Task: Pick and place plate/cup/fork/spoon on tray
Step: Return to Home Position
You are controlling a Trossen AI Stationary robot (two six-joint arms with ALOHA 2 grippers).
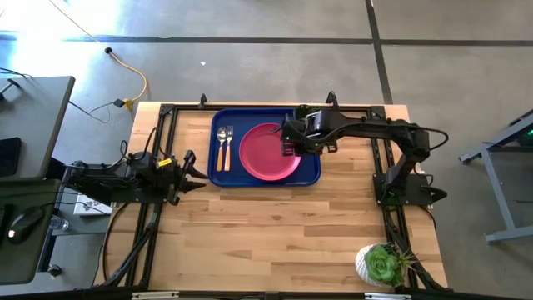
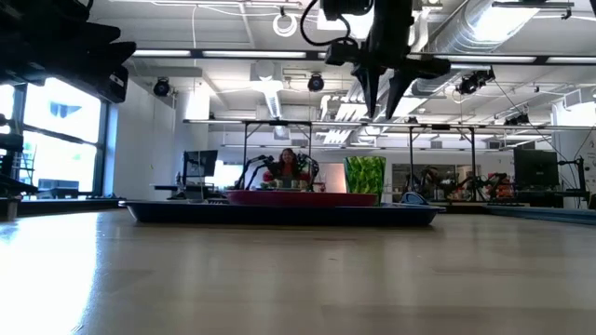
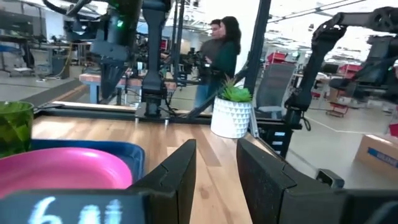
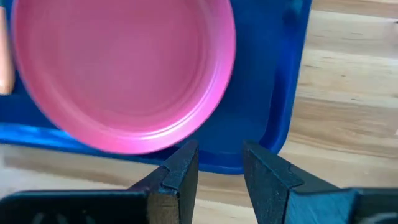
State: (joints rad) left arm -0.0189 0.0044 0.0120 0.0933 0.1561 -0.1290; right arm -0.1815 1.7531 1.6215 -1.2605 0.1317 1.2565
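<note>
The dark blue tray [image 1: 310, 171] lies at the table's far middle. On it lie the pink-red plate [image 1: 265, 154], which also shows in the right wrist view [image 4: 118, 68], and, left of the plate, the spoon [image 1: 221, 143] and the fork [image 1: 229, 143], side by side. The green cup [image 2: 365, 174] stands at the tray's far right corner, mostly hidden under my right arm in the high view. My right gripper [image 2: 383, 93] is open and empty, pointing down, above the plate's right edge. My left gripper [image 1: 198, 172] is open and empty, raised, just left of the tray's near left corner.
A white pot with a green succulent [image 1: 381, 265] stands at the table's near right corner. Black frame rails [image 1: 150, 217] run along the table's left and right sides. Bare wood [image 1: 275, 233] lies in front of the tray. People [image 3: 221, 56] stand in the room beyond.
</note>
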